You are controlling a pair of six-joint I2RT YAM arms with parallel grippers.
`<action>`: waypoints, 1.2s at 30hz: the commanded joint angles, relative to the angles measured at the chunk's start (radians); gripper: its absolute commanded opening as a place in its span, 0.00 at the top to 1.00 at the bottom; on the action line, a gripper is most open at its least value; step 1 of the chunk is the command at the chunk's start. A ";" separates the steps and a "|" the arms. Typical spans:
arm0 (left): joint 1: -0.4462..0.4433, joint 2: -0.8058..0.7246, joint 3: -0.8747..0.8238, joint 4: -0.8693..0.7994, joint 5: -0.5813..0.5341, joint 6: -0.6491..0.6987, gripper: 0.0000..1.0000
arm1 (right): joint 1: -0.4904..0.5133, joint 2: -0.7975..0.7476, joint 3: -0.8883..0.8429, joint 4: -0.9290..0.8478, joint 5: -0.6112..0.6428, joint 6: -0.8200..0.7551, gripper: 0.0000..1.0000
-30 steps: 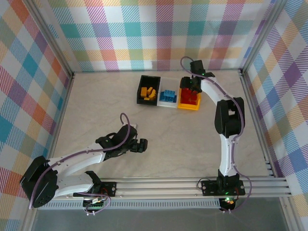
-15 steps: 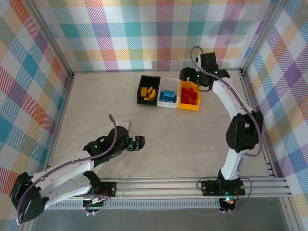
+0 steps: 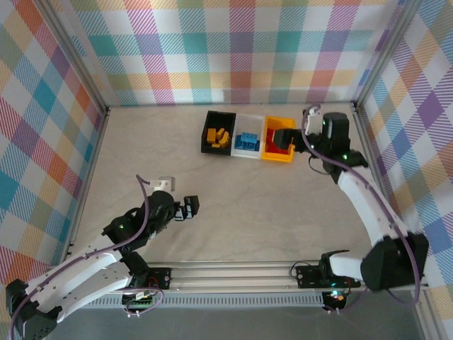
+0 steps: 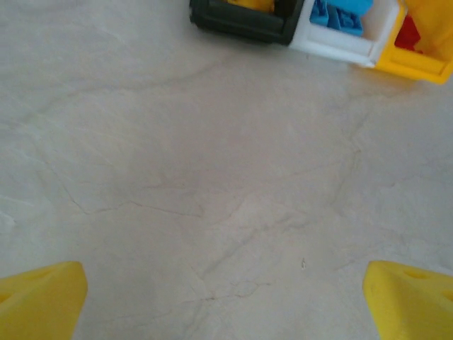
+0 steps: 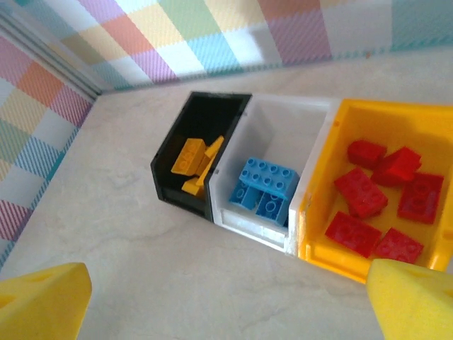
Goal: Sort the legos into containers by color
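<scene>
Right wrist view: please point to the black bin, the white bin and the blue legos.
black bin (image 5: 212,117), right wrist view, on its bare inner wall.
white bin (image 5: 283,131), right wrist view, on its bare inside.
blue legos (image 5: 265,180), right wrist view, on the studded top.

The right tool (image 3: 283,137) pulled rightward from the containers (image 3: 249,119); the left tool (image 3: 190,207) drew back.

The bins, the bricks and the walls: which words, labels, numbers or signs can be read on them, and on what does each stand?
None can be read.
The black bin, the white bin and the yellow bin bear no label.
Any marks on the studs of the red bricks and blue bricks are too small to read.
The checked walls carry no writing.
</scene>
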 commanded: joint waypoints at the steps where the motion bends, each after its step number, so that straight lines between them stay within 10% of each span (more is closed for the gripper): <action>1: 0.009 -0.068 -0.038 0.082 -0.070 0.087 0.00 | -0.002 -0.098 -0.107 0.130 0.099 -0.081 0.00; 11: 0.009 -0.192 -0.083 0.116 -0.242 0.238 0.00 | -0.004 -0.195 -0.378 0.230 0.327 -0.243 0.00; 24: 0.008 -0.189 -0.090 0.190 -0.375 0.288 0.00 | -0.027 0.223 -0.494 0.714 0.435 -0.305 0.00; 36: 0.146 -0.067 -0.072 0.436 -0.403 0.494 0.00 | -0.073 0.253 -0.669 1.047 0.416 -0.280 0.00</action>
